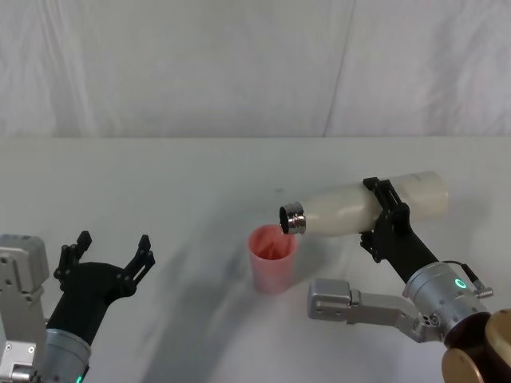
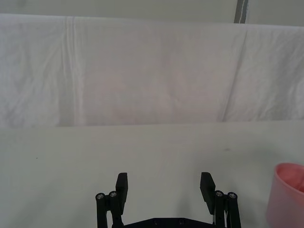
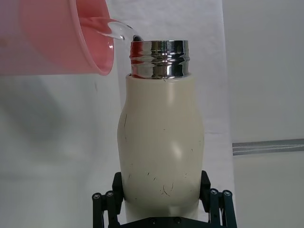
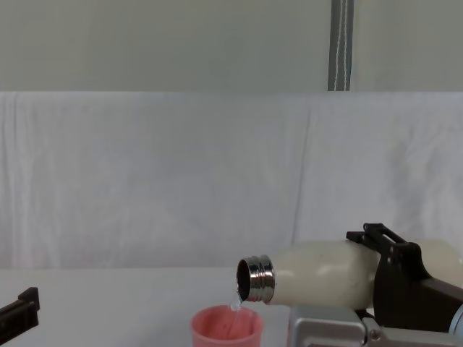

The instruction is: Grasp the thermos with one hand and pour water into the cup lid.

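Observation:
The cream-white thermos (image 1: 359,209) lies nearly horizontal in the air, its steel neck (image 1: 293,219) pointing left over the pink cup lid (image 1: 271,258). My right gripper (image 1: 382,215) is shut on the thermos body. Water runs from the steel mouth (image 4: 249,280) into the cup lid (image 4: 226,329), and the right wrist view shows the stream (image 3: 116,29) entering the cup lid (image 3: 61,38) beside the thermos (image 3: 161,142). My left gripper (image 1: 108,255) hovers open at the lower left, apart from both things; in the left wrist view its fingers (image 2: 122,187) stand spread, with the cup lid (image 2: 287,199) at the edge.
A white cloth hangs as a backdrop (image 4: 181,181) behind the table. A grey strip runs down the wall behind the backdrop. Bare table stretches between the left gripper and the cup lid.

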Robot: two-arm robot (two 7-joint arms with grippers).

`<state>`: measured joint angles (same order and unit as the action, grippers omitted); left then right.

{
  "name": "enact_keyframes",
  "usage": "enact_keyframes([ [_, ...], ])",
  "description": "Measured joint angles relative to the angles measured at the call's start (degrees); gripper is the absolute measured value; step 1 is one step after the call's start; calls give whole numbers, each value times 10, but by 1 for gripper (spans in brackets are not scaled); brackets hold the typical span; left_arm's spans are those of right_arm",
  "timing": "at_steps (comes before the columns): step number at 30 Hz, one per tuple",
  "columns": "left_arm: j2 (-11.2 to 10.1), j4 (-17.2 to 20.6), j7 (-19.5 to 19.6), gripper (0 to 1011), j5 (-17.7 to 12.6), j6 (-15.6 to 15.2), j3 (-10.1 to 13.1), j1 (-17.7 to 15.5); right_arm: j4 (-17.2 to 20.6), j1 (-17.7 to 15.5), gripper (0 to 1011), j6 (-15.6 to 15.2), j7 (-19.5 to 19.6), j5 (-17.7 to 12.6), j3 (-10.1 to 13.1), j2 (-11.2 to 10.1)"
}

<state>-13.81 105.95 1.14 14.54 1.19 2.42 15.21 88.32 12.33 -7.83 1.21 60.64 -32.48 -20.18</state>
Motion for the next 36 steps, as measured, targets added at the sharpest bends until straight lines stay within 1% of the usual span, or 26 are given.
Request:
enact_keyframes([
  [21,0,0,0,1001,0,0,0,0,0,0,951,-3,1,2,1,1],
  [28,0,0,0,1001,0,0,0,0,2,-4,951,1,2,-17,9,6],
  [34,0,0,0,1001,0,0,0,0,5,-9,951,13,1,-49,23,16],
  [36,0,0,0,1001,0,0,0,0,7,-10,951,15,0,-55,26,17],
])
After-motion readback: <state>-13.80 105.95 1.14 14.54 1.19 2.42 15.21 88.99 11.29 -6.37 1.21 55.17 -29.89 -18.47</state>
